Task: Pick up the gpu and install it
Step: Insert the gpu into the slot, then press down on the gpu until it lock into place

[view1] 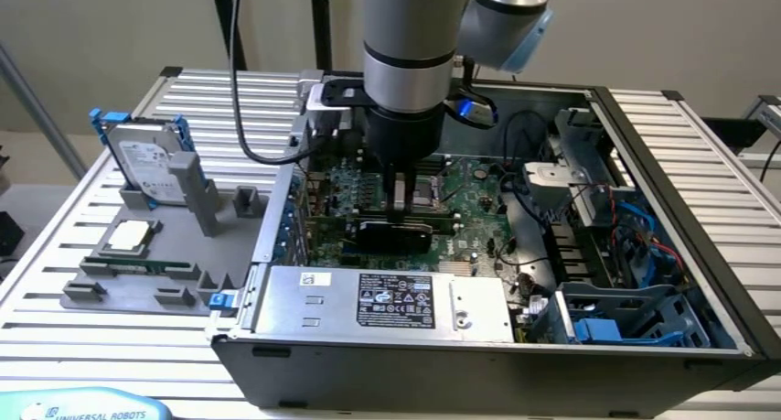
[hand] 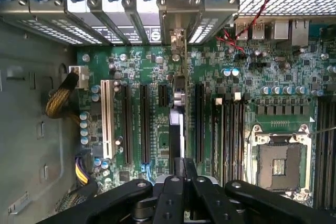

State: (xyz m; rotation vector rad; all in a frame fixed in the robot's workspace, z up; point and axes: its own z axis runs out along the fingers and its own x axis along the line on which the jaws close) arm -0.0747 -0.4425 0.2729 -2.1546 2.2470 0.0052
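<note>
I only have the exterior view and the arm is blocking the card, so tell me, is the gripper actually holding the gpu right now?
Observer: No. In the wrist view the gripper is closed above the gpu, which is seen edge-on above the motherboard.
Operator: Is it lined up with the slots?
Observer: It runs parallel to them, between a short black slot and a long black slot.
Operator: And where is the bracket end?
Observer: Its silver bracket sits at the rear wall, at one of the openings there. I cannot tell whether the card is seated.
</note>
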